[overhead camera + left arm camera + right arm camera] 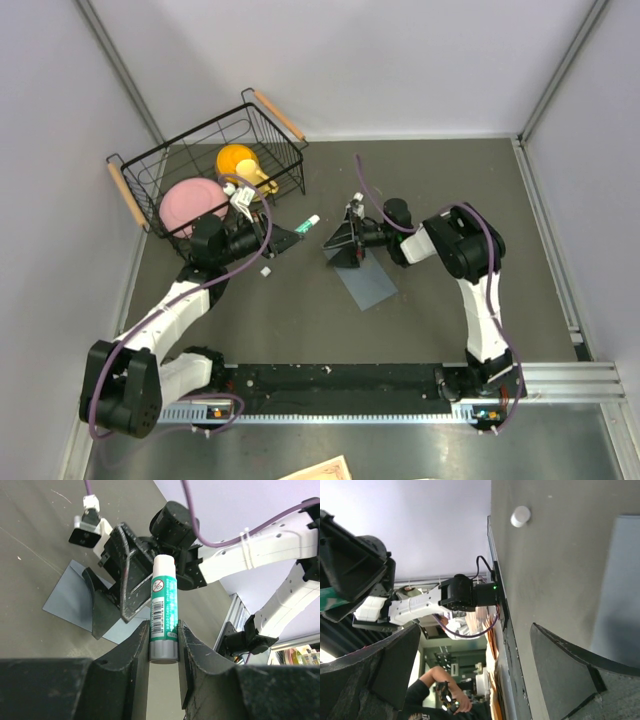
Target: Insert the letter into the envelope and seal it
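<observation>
Glue stick (pixel 164 605) sits clamped in left hand (pixel 164 635); right hand (pixel 343 243) spread apart over blue-grey envelope (pixel 370 285) on worktop (pixel 450 330).

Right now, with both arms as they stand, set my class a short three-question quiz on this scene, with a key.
1. Multiple choice: What does the left gripper hold?
A) a spoon
B) the glue stick
C) a cup

2. True or false: The right gripper is shut on the envelope.

3. Fill in: The plate in the wire basket is ___.

Key:
1. B
2. False: its jaws stand open, with the envelope lying flat on the table.
3. pink
</observation>
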Controlling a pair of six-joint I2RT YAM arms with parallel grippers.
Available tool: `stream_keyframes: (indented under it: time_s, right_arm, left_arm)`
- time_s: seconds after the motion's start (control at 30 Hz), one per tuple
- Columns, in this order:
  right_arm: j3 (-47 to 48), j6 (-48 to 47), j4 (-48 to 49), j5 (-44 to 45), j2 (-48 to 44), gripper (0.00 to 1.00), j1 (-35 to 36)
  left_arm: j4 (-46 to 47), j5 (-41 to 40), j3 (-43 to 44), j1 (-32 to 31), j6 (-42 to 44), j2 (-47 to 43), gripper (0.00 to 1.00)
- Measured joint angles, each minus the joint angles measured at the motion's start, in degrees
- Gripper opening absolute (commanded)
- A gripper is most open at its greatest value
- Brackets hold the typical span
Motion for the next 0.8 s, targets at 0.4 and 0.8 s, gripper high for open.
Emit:
stream_keyframes:
  time_s: [0.4,0.8]
  right_arm:
    - [-1.7,4.5,11.7,-0.2,5.4,0.9,0.0]
    - [-3.2,5.3,12.6,-0.2,-5.0,0.91,-0.5]
  left_arm:
    - [-0.8,0.0,0.0,0.0,0.6,-0.3,0.0]
    - [-0.5,0.5,0.0,0.0,0.5,-0.1,0.0]
